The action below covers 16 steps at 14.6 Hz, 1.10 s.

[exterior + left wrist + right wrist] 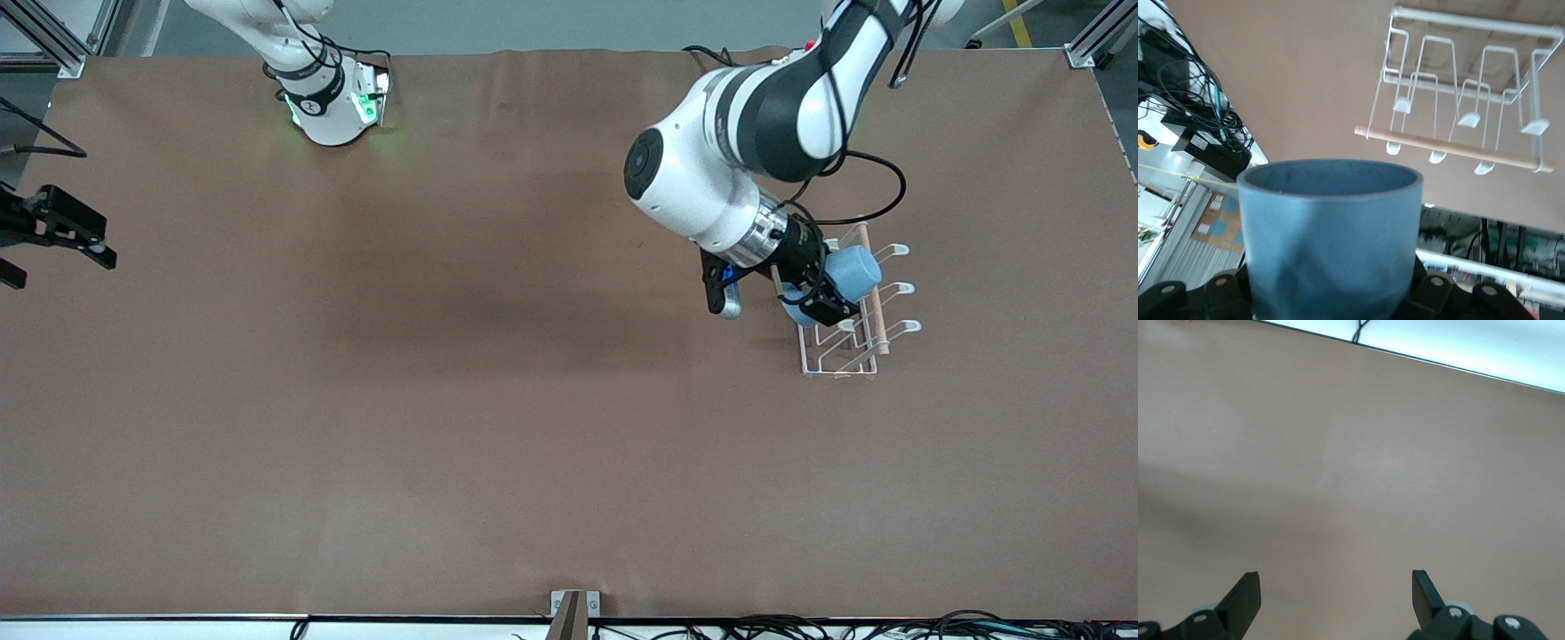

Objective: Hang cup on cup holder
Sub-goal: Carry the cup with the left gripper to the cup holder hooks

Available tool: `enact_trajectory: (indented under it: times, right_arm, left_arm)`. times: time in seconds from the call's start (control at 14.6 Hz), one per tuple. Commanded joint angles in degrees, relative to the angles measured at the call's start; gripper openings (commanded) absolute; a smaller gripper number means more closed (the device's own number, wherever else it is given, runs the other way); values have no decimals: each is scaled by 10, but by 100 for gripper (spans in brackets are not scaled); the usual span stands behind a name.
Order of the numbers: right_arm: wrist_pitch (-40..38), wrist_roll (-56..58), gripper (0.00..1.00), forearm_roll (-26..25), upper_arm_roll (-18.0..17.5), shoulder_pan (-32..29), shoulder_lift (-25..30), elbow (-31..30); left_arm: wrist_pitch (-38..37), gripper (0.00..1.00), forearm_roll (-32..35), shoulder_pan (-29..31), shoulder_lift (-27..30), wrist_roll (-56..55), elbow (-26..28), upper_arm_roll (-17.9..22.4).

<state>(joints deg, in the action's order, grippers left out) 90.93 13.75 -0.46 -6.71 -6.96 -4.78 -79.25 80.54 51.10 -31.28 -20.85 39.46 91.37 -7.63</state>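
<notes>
1. Wide brown worktop [373,427], bare apart from a white wire cup holder [845,356] toward the left arm's end, topped by a light wooden rod [873,302].
2. Left claw [822,293] over the cup holder, pressed together on the light-blue cup [855,271]; cup up in the air, lying roughly sideways, mouth turned away from the wrist. Wall of the cup visibly undented in the left wrist view [1331,240].
3. In that wrist view, prongs [1468,120] with rounded tips pointing up past the rod [1451,148], all free of cups.
4. Right claw [62,236] at the edge of the worktop at the right arm's end, waiting; fingers [1245,597] spread wide over bare surface, gripping nothing.
5. Step in hand, by judgement: carry done, alignment of the cup mouth with a prong under way; nothing hung yet.
6. Next move probably calls for: tipping the mouth downward, centring it over one prong tip, lowering until the prong sits inside, then releasing. Care needed to avoid knocking the rod or shifting the light rack.
</notes>
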Motion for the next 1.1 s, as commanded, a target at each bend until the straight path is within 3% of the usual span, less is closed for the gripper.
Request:
enact_trajectory:
  times: [0.0,0.14,0.41,0.55,1.03]
  right_arm:
    - [-5,-76,100,-22,-13,5,-5,6]
    - [-31,-160,100,-18,-13,28,-5,7]
    - [-58,-149,100,19,-13,31,-5,32]
    - [-96,-128,100,21,-13,32,6,32]
    - [-93,-182,100,20,-6,27,62,-5]
  left_arm:
    - [-8,63,55,20,-26,11,19,-2]
    - [-8,63,93,39,-55,12,24,-2]
    - [-18,63,110,50,-84,33,32,-2]
    - [-28,63,116,55,-92,73,35,-2]
    - [-28,62,159,59,-126,106,76,-2]
